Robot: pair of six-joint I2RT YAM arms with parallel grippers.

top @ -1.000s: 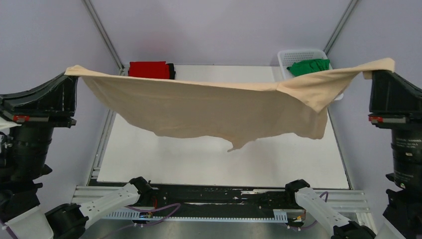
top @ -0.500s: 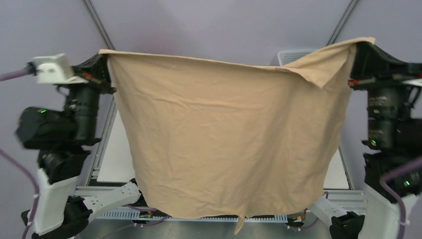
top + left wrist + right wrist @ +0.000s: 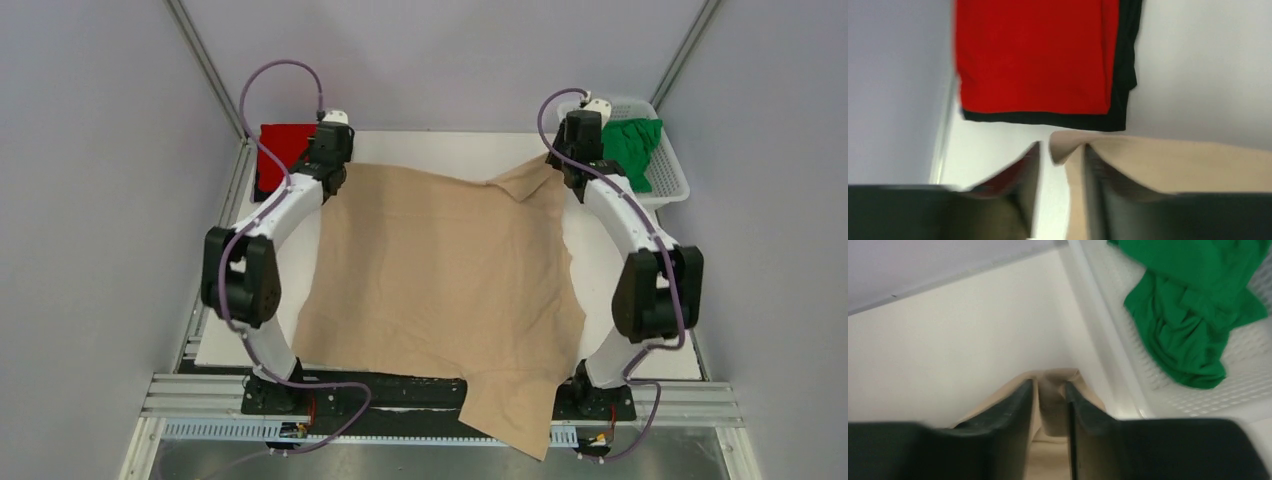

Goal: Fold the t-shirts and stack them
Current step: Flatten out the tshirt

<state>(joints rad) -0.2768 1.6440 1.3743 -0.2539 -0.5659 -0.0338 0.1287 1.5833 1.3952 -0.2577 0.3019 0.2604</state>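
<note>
1. Spreading the tan shirt flat is, as I judge it, the step in hand. It lies across the middle of the table, its far corners reaching toward 11 and 1 o'clock. Its near hem spills off the table edge at about 5 o'clock.
2. At the 1 o'clock corner the right claw is letting go of the shirt. In its wrist view, tan cloth fills the narrow gap between the fingers.
3. At the 11 o'clock corner sits the left claw. The shirt corner lies between its fingers, but a sliver of table shows beside one finger and the view is blurred. It is opening to let go.
4. A folded red shirt lies just beyond the left claw at 11 o'clock. A crumpled green shirt waits in the basket at 1 o'clock.
5. The move under way is letting both corners go. The rumpled flap near 1 o'clock and the overhanging hem would then need tidying before the first fold.
6. Half a second ago the shirt hung like a curtain between two raised arms, hiding the table. Now both arms are stretched low toward 12 o'clock and the cloth is down.
</note>
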